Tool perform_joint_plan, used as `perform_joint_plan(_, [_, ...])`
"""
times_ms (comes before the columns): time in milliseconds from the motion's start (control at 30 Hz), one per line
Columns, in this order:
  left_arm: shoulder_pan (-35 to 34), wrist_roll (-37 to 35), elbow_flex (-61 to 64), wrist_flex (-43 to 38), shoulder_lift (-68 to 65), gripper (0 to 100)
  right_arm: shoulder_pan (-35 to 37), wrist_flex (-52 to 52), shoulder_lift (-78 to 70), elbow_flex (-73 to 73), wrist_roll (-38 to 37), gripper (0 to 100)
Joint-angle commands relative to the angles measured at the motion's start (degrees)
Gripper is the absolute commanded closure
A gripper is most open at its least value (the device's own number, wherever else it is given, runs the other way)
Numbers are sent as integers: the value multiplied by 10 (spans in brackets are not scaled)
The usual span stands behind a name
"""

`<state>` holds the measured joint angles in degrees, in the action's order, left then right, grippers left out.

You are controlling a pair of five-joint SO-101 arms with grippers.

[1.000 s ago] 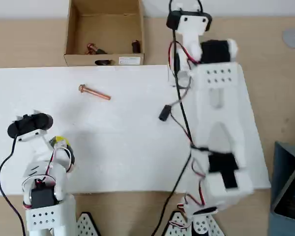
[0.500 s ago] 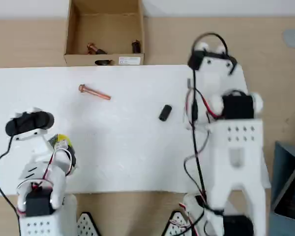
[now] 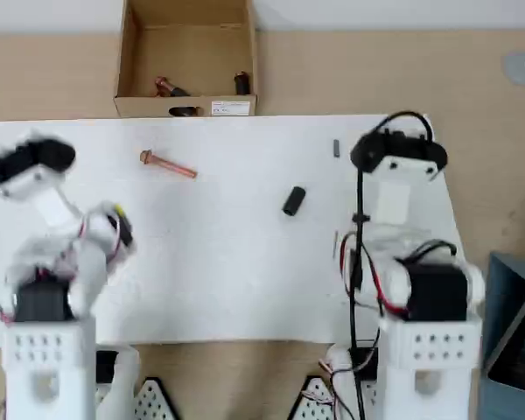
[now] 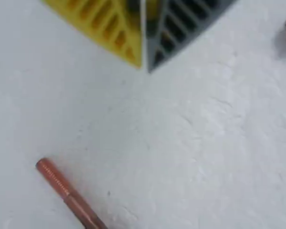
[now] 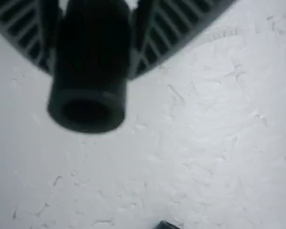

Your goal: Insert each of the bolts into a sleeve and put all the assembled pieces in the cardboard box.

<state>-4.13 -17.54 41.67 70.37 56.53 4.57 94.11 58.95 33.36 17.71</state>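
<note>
High view: bolt (image 3: 168, 164) lies on the mat (image 3: 227, 262) near its far edge toward the left corner, and a loose sleeve (image 3: 294, 200) sits mid-mat nearer the right edge. My left claw (image 4: 144, 64) is pressed together on nothing near the bolt, and my right claw (image 5: 90, 71) pinches a sleeve (image 5: 88, 98) with its bore free. Best I spread the left, grip the bolt near its head and line the thread with that bore; box (image 3: 122, 61) past the far edge holds two copper-and-dark pieces (image 3: 166, 87) by its near wall.

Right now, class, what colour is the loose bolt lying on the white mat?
Copper, a reddish brown. The bolt shows best in the high view.
</note>
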Motion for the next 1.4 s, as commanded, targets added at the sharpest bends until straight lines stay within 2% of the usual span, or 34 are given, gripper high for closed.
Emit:
perform_joint_plan(0, [8,-52,-172,40,-177,998,-11,-14,48,8,4,989])
perform_joint_plan(100, [8,-111,-270,83,-311,998,-11,-15,80,25,4,989])
perform_joint_plan(300, [8,-184,-470,152,-527,998,-11,-15,124,62,39,989])
perform_joint_plan(467, [9,-206,-618,185,-664,995,-11,-15,145,73,56,989])
perform_joint_plan(700, [12,-208,-769,186,-807,993,-11,-15,148,75,70,989])
perform_joint_plan(867, [26,-208,-831,186,-880,985,-11,-15,148,75,76,989])
perform_joint_plan(1067, [37,-208,-868,185,-937,863,-11,-19,145,75,76,989])
perform_joint_plan(1367, [33,-208,-879,186,-987,861,-10,-46,145,97,73,989])
